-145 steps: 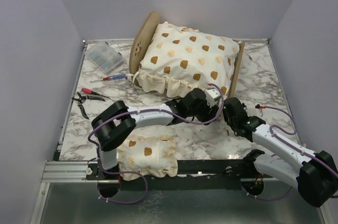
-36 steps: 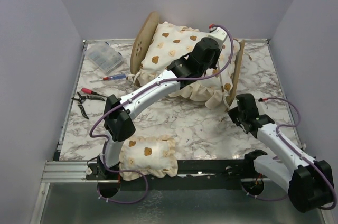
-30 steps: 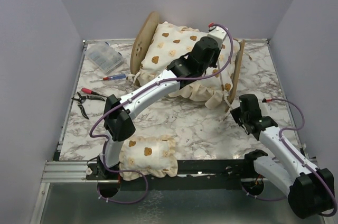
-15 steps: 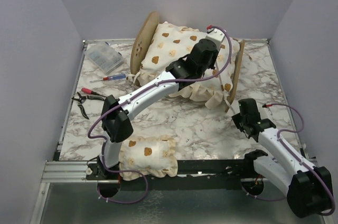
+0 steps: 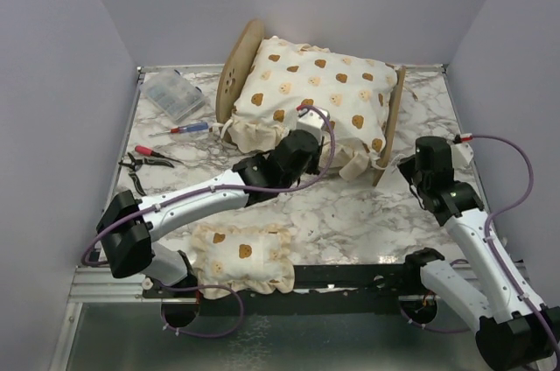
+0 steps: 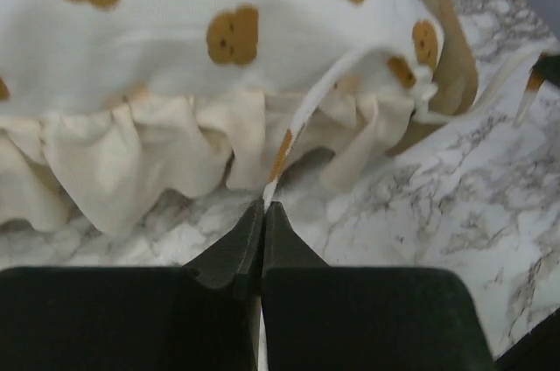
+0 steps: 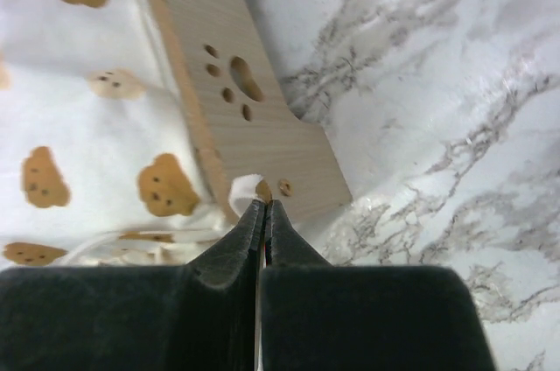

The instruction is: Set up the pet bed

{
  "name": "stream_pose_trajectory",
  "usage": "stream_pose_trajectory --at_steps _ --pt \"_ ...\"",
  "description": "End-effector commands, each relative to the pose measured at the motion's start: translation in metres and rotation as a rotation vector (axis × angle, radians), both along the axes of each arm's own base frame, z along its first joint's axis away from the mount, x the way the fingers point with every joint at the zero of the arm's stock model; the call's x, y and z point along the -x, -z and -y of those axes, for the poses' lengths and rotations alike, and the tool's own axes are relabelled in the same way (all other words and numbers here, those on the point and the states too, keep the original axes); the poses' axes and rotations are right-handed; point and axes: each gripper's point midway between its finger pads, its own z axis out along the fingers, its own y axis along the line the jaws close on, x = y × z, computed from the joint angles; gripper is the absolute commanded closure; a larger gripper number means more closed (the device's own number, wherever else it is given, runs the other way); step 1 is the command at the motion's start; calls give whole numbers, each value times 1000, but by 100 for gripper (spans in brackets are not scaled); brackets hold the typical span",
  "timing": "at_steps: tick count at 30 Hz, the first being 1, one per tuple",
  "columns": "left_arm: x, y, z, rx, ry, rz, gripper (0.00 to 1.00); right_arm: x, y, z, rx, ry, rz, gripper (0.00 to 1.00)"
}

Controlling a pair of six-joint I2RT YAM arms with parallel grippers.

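Observation:
The pet bed [image 5: 238, 56] stands at the back centre, its round headboard on the left and its low footboard [image 5: 392, 117] on the right. A cream bear-print cushion [image 5: 311, 95] lies on it. My left gripper [image 5: 313, 145] is at the cushion's front ruffle. In the left wrist view my left gripper [image 6: 263, 205] is shut on a thin white tie ribbon [image 6: 302, 117] that runs up into the cushion. My right gripper [image 7: 264, 203] is shut on another white tie [image 7: 234, 185] at the near corner of the footboard [image 7: 262, 139], which has a paw cutout.
A small matching pillow [image 5: 243, 253] lies at the front edge between the arm bases. At the back left are a clear parts box [image 5: 172, 95], a red-handled screwdriver [image 5: 188, 129] and pliers [image 5: 140, 165]. Walls close in the table on three sides.
My left arm has pulled back off the top of the cushion and now is raised at its front ruffle. My right gripper has moved back and right, away from the footboard's near corner.

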Motion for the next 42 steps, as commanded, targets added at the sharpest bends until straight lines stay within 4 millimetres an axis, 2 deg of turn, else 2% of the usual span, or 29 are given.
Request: stream_pose_trajectory --at_steps 1,5,7,10,16,21,23,27,32,36,40,41,42 --pt "40 79 3 15 9 -167 100 -5 -33 10 119 -35 33 99" --pt "67 139 -2 0 -7 -250 100 -16 -54 8 138 -56 66 99" --pt "77 163 -6 -21 -11 -292 100 -22 -63 9 149 -56 86 99" --pt "90 188 -12 -72 4 -330 100 -33 -70 10 177 -49 99 99" --pt "111 221 8 -196 120 -378 100 -61 -69 14 197 -39 96 99" --pt "118 242 21 -279 159 -420 100 -80 -73 35 177 0 107 99" --pt "119 247 21 -293 165 -434 100 -89 -74 42 164 -2 113 99" --pt "114 253 16 -286 145 -466 100 -102 -81 40 165 -37 122 99" --pt "117 261 12 -321 148 -500 100 -110 -88 39 179 -76 137 99" --pt "117 254 18 -312 165 -498 99 -102 -83 35 185 -118 119 99" --pt "119 233 38 -252 209 -477 89 -83 -72 26 171 -182 87 99" --pt "121 227 45 -234 226 -472 85 -78 -69 24 169 -190 80 97" --pt "124 221 51 -217 243 -466 78 -74 -65 24 169 -193 74 88"
